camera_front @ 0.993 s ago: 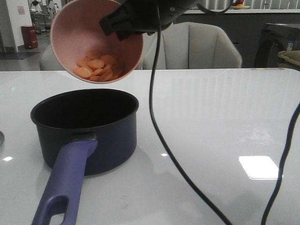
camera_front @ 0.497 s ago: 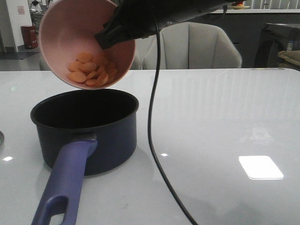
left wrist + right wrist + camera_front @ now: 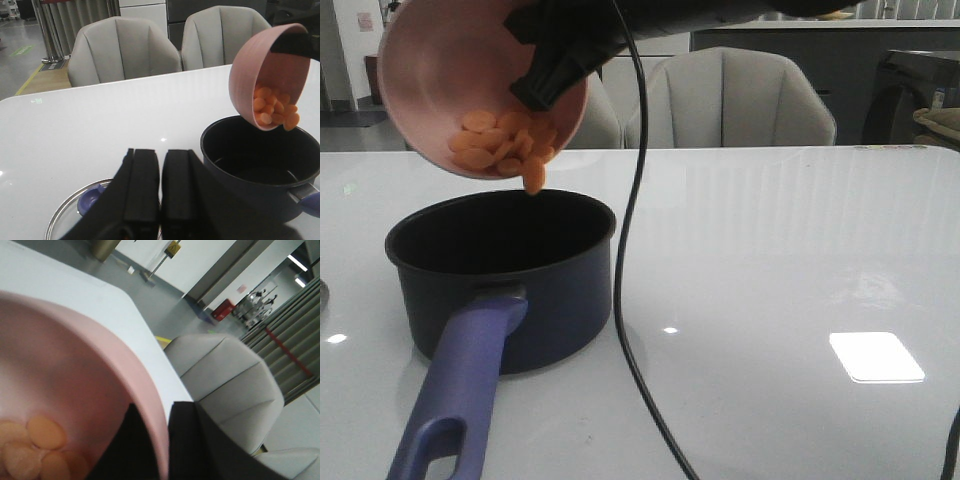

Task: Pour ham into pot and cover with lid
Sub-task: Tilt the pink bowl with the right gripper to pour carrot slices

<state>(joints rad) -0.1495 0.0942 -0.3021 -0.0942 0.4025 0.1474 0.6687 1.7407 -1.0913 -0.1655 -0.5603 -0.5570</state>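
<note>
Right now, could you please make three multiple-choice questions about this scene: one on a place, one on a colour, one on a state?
1. Where is the lid?
A. On the pot
B. Flat on the table, beside the pot
C. In the right claw

2. What colour is the pot's handle?
A. Purple-blue
B. Red
C. Green

3. How is the pink bowl held?
A. Upright on the table
B. Upside down on the pot
C. Tilted above the pot, ham at its lip

Answers: 1 B, the left wrist view shows it lying below the left claw. 2 A, plain in the front view. 3 C, the right claw grips its rim and one slice hangs over the pot.
</note>
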